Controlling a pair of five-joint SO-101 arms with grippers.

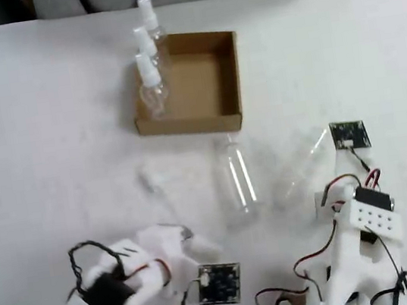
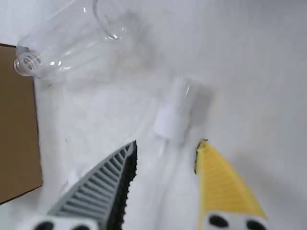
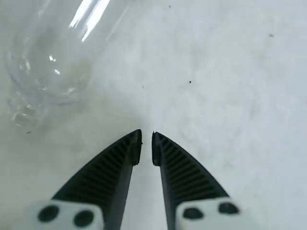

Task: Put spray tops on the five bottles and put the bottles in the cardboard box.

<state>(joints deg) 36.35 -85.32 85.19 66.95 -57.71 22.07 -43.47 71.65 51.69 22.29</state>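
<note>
Capped bottles (image 1: pixel 151 76): three stood upright along the left wall of the cardboard box (image 1: pixel 218 123), upper centre.
Open bottle (image 1: pixel 239 181): lay flat mid-frame, below the box.
Second open bottle (image 1: pixel 298 167): lay just to its right.
Spray top (image 2: pixel 173 115): lay on the table, mid-frame.
Left gripper (image 2: pixel 166 146): spread wide, nothing touched.
Right gripper (image 3: pixel 147 143): all but pressed together, empty.

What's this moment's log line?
box: three capped bottles | table: two uncapped bottles, one spray top | left gripper: open at spray top | right gripper: shut, empty
</note>
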